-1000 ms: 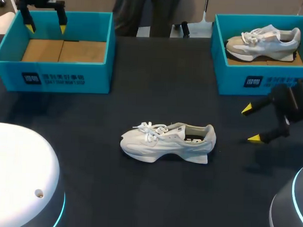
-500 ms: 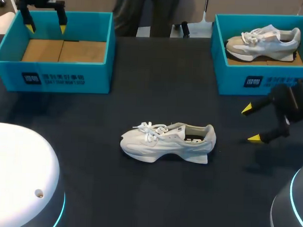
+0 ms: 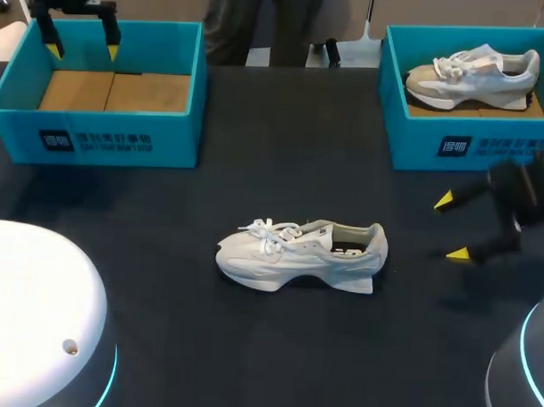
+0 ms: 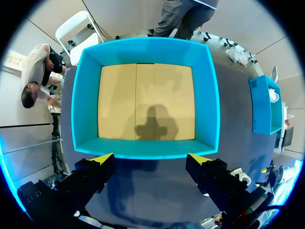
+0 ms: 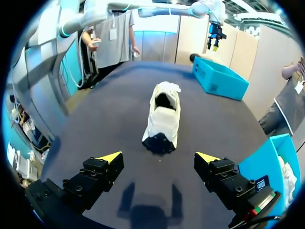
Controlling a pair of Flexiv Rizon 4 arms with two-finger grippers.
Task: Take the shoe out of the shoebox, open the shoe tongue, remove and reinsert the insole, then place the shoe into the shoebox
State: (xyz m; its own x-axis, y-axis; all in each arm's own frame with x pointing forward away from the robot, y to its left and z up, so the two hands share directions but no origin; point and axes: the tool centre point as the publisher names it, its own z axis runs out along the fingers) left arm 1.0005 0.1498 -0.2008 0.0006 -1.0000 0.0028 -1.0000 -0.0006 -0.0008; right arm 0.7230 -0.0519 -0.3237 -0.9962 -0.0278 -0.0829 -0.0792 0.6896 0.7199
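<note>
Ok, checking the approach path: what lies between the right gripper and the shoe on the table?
Only bare table between right gripper and shoe; right wrist view shows it.

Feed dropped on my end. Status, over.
Left gripper open above left shoebox. Right gripper open, facing heel of shoe. It stands upright mid-table, out of box. Nothing between them.

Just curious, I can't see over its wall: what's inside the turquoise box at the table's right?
A white-and-beige laced sneaker lies on the brown cardboard floor of that turquoise shoebox. Anything under the sneaker is hidden.
</note>
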